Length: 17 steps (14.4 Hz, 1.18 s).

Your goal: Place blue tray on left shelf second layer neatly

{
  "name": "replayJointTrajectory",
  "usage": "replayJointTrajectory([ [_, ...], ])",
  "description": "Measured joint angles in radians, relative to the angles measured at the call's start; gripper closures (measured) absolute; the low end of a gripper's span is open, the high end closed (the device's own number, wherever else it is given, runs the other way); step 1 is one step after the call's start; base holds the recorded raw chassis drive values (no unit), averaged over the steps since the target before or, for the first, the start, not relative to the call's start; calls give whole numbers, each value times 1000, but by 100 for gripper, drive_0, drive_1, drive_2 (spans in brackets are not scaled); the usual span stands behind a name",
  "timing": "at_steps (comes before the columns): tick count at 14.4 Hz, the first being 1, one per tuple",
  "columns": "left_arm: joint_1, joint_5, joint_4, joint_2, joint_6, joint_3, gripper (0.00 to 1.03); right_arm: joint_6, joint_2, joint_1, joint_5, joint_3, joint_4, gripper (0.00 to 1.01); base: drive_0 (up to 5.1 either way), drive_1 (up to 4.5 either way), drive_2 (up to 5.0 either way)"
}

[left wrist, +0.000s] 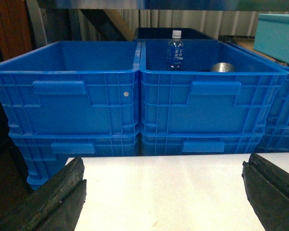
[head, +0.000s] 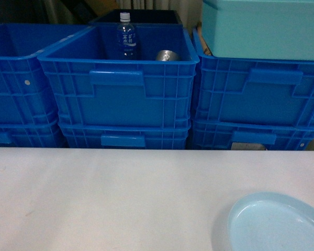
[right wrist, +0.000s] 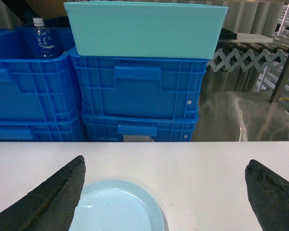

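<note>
Nearest of all, in the right wrist view: right gripper [right wrist: 164,192] spread wide, two dark fingers at the frame's edges, nothing between them but air. Directly beneath and slightly left of the gap, the pale light-blue round shallow plastic tray [right wrist: 116,208], flat on the white tabletop [right wrist: 202,168], one finger overlapping its left rim in the picture, contact not discernible. Same tray at the lower right corner of the head view [head: 276,224], partly cut off by the frame.

In the left wrist view: left gripper [left wrist: 164,192] likewise open and empty, poised over bare white table, well apart from the tray.

Farther back, past the table's far edge: stacked deep-blue ribbed rectangular plastic crates [head: 118,86], one holding a clear water bottle with a blue label [head: 126,36] and a small metal can [head: 166,55]. On the right-hand stack, a turquoise rectangular plastic box [head: 261,26].

Farthest right in the right wrist view, some shiny metal surface and rails, too unclear to identify as the shelf.

Judged from this: task barely begun. Tray not yet grasped or lifted. Left to do: close on the rim, lift, carry to the left shelf, set neatly on the second layer.
</note>
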Motion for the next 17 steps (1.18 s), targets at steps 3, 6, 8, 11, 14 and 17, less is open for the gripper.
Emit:
replayJointTrajectory([
  [3,0,0,0,0,0,0,5,0,0,0,0,0,0,3,0,0,0],
  [6,0,0,0,0,0,0,5,0,1,0,0,0,0,3,0,0,0],
  [8,0,0,0,0,0,0,5,26,184,-56,-77,29,152,3,0,0,0],
  [11,0,0,0,0,0,0,5,142,683,-273,-393,268,303,3,0,0,0],
  [14,0,0,0,0,0,0,5,396,1256,-392,-767,446,340,3,0,0,0],
  [17,0,0,0,0,0,0,5,392,1460,-426,-845,420,354,3,0,0,0],
])
